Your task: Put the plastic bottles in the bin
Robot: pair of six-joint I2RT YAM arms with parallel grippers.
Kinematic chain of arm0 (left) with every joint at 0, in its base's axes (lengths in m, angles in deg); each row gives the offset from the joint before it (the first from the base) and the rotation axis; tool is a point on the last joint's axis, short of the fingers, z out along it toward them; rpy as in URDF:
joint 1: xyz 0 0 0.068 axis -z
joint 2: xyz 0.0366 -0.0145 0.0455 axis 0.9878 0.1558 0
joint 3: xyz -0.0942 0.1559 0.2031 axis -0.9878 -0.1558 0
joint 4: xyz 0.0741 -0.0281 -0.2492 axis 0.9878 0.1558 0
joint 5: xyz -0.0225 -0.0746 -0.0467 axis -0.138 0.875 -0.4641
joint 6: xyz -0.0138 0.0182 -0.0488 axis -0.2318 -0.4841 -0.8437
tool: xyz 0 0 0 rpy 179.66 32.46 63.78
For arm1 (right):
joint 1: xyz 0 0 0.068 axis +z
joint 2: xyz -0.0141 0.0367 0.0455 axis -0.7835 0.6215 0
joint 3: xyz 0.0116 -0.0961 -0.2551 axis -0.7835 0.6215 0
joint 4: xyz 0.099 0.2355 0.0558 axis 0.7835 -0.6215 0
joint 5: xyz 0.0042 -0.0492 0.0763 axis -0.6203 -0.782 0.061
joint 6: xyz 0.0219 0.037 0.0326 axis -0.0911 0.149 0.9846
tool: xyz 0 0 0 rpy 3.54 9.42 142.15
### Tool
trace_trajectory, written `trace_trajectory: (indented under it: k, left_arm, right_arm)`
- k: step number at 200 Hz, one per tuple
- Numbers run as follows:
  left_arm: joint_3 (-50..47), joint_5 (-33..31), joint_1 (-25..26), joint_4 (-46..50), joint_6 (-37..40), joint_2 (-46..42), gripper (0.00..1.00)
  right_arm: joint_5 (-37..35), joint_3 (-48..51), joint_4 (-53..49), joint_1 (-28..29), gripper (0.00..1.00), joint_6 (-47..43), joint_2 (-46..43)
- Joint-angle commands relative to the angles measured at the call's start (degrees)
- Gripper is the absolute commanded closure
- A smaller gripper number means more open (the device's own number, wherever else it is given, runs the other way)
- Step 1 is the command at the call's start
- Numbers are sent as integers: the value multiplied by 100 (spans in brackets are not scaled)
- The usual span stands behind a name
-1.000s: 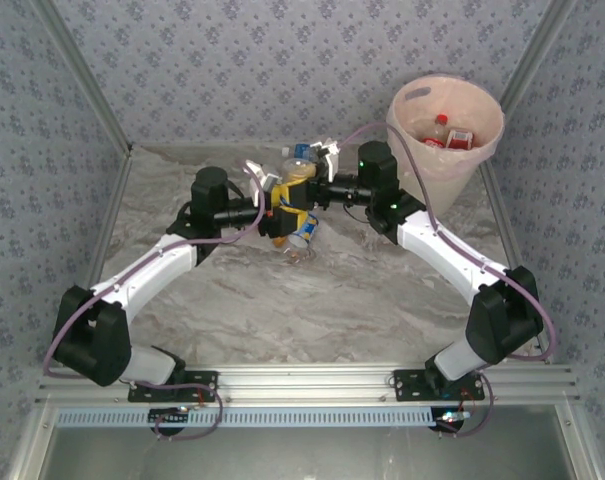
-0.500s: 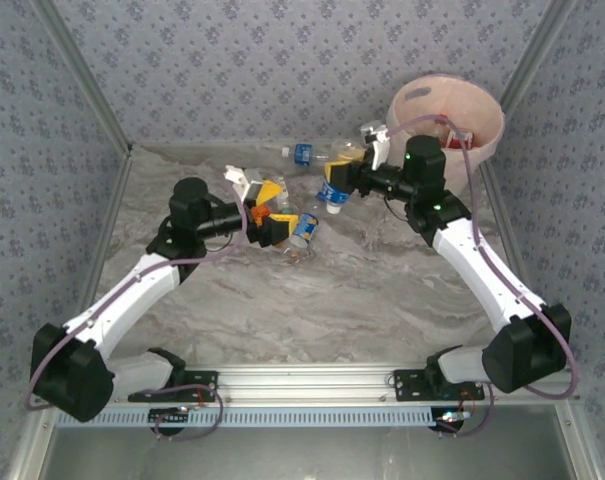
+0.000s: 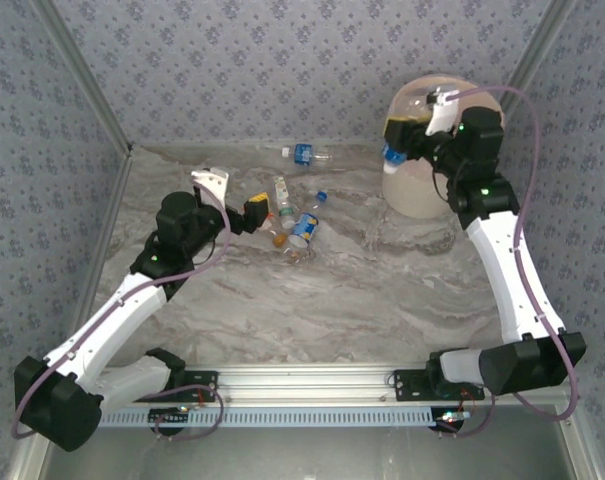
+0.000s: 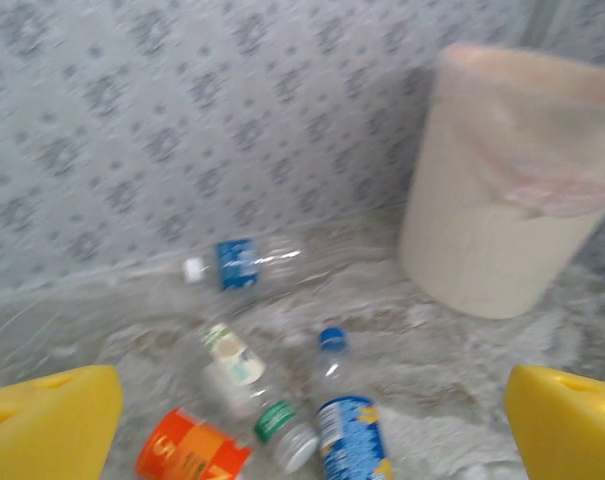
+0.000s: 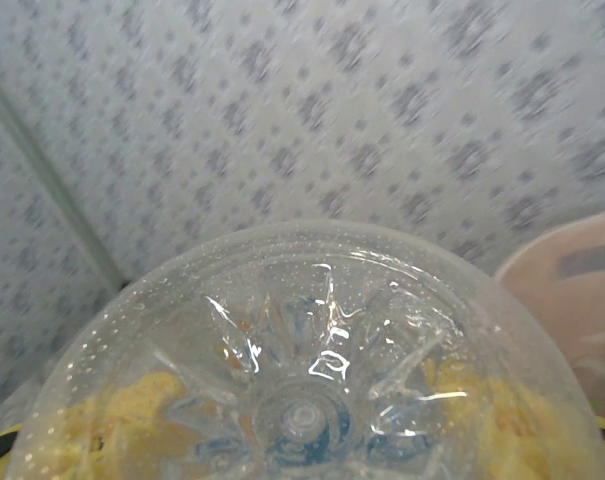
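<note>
Top external view caught the right gripper clamped on a clear bottle at the rim of the bin, poised for a drop, while the left gripper gaped wide, loose bottles lying just ahead of its fingers.

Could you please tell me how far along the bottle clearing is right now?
Done: unclear; the bin hides its contents. In hand: the right gripper holds a bottle at the bin's rim. Left: at least four bottles lie on the table by the open left gripper.
</note>
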Motion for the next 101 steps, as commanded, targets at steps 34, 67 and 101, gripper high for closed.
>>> trace_trajectory:
  k: [34, 67, 101]
  left_arm:
    - [-125, -1427, 18, 299, -211, -257, 2]
    - [-260, -1542, -16, 362, -249, -326, 2]
    - [-380, -1527, -40, 366, -238, -437, 2]
  right_arm:
    - [-202, -964, 221, -895, 55, 535, 787]
    - [-459, -1678, -210, -1230, 56, 503, 1412]
    - [-1046, -2465, -1076, -1302, 56, 63, 2002]
